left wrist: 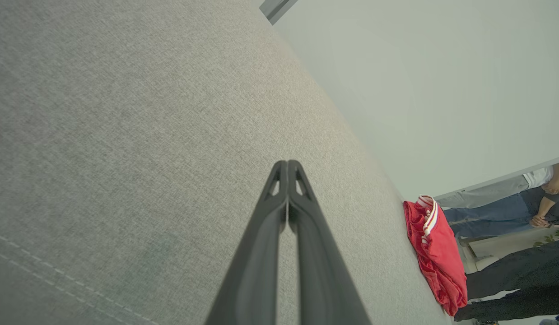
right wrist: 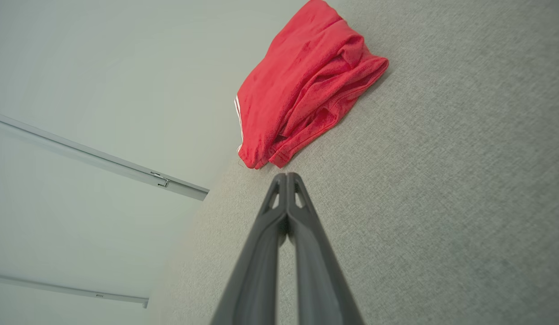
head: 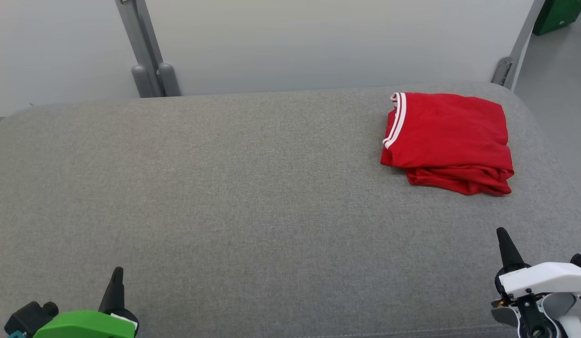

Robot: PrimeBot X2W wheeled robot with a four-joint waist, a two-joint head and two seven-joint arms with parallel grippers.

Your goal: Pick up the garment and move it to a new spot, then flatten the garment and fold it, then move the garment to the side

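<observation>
The garment (head: 447, 141) is a red shirt with a white-striped collar, lying folded in a compact stack at the far right of the grey padded surface (head: 225, 188). The left wrist view has the garment (left wrist: 435, 253) off to the right, and the right wrist view has it (right wrist: 302, 85) just beyond the fingertips. My left gripper (head: 117, 274) sits at the lower left, shut and empty, its tips together (left wrist: 287, 163). Low on the right, my right gripper (head: 502, 233) is also shut on nothing, tips closed (right wrist: 286, 175), a short way in front of the garment.
A pale wall with grey metal posts (head: 147, 61) runs behind the surface. The surface's rounded right edge (head: 553, 155) drops to the floor, where a green box (head: 558, 14) stands. People's legs and hands (left wrist: 510, 212) appear beyond the garment in the left wrist view.
</observation>
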